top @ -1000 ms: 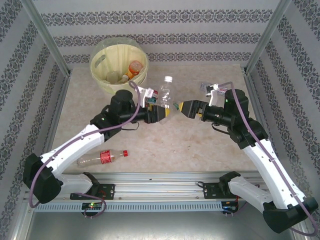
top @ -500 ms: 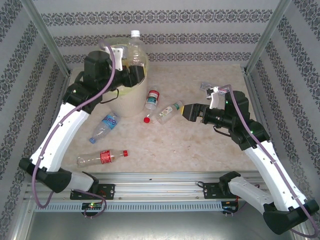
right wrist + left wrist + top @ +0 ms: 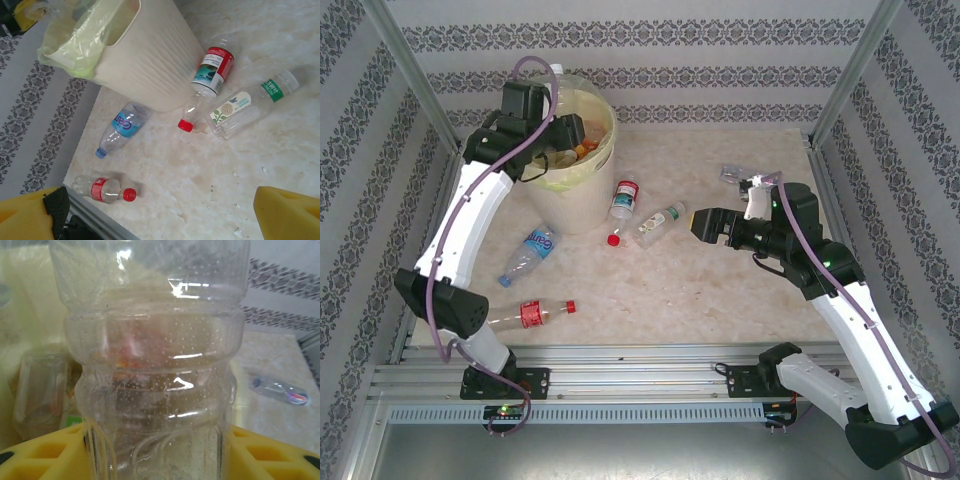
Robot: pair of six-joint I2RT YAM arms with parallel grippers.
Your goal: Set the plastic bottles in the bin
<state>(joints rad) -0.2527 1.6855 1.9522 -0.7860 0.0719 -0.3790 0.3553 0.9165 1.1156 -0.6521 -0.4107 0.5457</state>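
Clear bottle [image 3: 155,365] in left end effector [image 3: 155,460] shows droplets up close.

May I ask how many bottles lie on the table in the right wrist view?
4: teal-and-red-labelled bottle, green-labelled bottle by the bin; blue-labelled bottle; red-labelled bottle at bottom left; others possibly hidden.

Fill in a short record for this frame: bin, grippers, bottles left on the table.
Bin: upright, lined, bottles inside
Left gripper: opening around a clear bottle, over the bin's mouth
Right gripper: open, empty, above the table
Loose on table: five bottles, all lying down
Near bin: red-label bottle, green-label bottle, blue-label bottle
Near front edge: second red-label bottle
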